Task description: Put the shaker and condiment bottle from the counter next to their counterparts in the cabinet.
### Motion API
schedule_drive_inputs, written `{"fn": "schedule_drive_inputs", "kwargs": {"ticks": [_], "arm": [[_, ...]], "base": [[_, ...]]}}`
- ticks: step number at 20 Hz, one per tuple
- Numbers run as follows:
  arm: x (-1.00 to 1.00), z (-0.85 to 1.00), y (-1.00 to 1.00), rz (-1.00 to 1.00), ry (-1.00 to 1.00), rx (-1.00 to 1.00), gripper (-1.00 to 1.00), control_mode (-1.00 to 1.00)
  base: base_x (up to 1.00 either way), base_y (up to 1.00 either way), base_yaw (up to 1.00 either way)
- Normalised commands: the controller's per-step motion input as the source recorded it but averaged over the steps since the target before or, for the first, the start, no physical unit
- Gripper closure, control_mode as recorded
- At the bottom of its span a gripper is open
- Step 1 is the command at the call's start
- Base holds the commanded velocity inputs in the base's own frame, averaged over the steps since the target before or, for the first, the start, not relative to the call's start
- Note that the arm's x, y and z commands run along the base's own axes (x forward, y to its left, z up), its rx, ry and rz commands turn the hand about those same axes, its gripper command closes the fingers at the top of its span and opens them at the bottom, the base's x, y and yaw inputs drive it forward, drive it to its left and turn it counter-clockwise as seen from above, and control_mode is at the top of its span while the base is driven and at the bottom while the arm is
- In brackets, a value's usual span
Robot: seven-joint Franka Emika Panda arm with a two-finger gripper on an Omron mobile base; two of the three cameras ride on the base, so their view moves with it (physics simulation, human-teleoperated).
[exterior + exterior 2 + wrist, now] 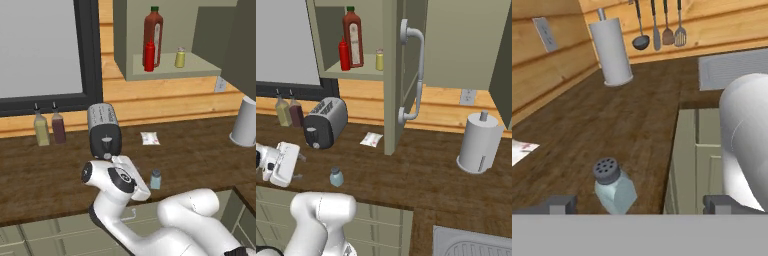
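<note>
Shaker (156,178) stands upright on the counter (200,155) near its front edge, free of any grip. Pincer (639,204) is spread wide, low beside the shaker, fingertips (559,204) both short of it, on its left. Condiment bottle (149,56) stands on the cabinet (170,70) shelf, against the tall red bottle (154,35); the yellow shaker (180,58) stands nearby.

I see the shaker (336,176) standing near the tabletop's (426,170) front edge, just beside my tool (300,167); the condiment bottle (344,54) sits on the cabinet (389,75) shelf.
</note>
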Motion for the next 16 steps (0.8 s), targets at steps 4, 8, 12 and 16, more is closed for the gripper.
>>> {"fn": "schedule_drive_inputs", "kwargs": {"ticks": [4, 8, 12, 16], "arm": [[0.08, -0.07, -0.03, 0.0, 0.08, 0.0, -1.0, -1.0], [0.11, -0.44, -0.11, 0.0, 0.07, 0.0, -1.0, -1.0], [0.2, -0.23, -0.09, 0.0, 0.05, 0.0, -1.0, -1.0], [0.14, -0.05, 0.0, 0.0, 0.0, 0.0, -1.0, -1.0]], "base": [[0.0, 0.0, 0.0], [0.0, 0.0, 0.0], [0.0, 0.0, 0.0], [0.0, 0.0, 0.0]]}}
